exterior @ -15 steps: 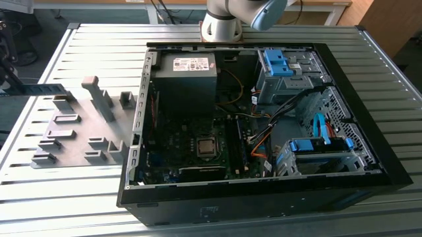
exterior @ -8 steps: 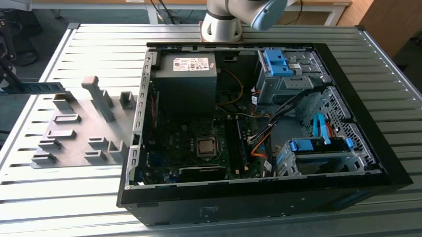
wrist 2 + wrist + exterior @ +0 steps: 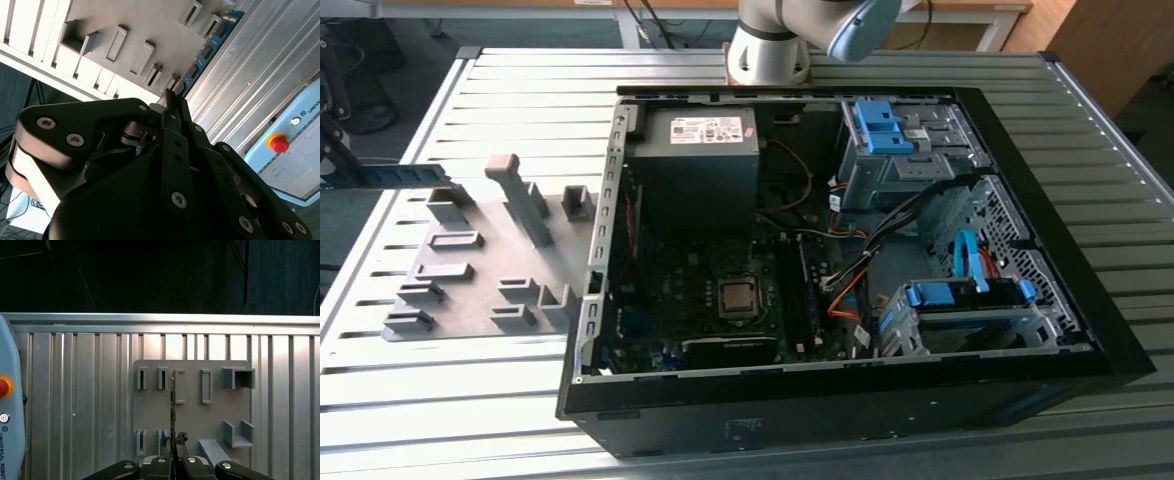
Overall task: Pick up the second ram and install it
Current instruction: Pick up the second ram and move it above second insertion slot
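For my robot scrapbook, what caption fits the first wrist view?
The gripper holds the second ram edge-on over the grey holder plate on the slatted metal table.

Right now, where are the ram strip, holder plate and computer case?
ram strip [image 3: 206,50], second wrist view, chip face
holder plate [image 3: 200,417], first wrist view, bare middle
computer case [image 3: 854,410], exterior view, black wall

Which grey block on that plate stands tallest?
The slim post toward the exterior view's right of the plate; it rises far above the others, all low and squat.
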Motion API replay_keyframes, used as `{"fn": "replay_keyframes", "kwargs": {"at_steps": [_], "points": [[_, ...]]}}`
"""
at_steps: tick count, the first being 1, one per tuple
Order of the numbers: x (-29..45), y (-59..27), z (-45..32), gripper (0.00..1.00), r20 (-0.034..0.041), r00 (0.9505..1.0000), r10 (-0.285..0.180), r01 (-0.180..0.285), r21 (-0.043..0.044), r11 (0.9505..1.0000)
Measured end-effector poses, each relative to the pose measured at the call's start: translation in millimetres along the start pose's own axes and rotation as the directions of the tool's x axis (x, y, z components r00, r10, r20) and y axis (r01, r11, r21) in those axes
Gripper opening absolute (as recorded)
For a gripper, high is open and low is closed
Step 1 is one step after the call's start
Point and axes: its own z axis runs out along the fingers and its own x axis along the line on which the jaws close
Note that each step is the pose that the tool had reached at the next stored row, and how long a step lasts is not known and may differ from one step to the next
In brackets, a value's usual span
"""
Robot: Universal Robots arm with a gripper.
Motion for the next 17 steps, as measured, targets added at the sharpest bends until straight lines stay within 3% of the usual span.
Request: {"fn": "replay_keyframes", "kwargs": {"at_steps": [17], "points": [[-0.2,0.1,-9.3,0.14,-0.0001,1.0000,0.000,0.000,-0.0001,1.0000]]}}
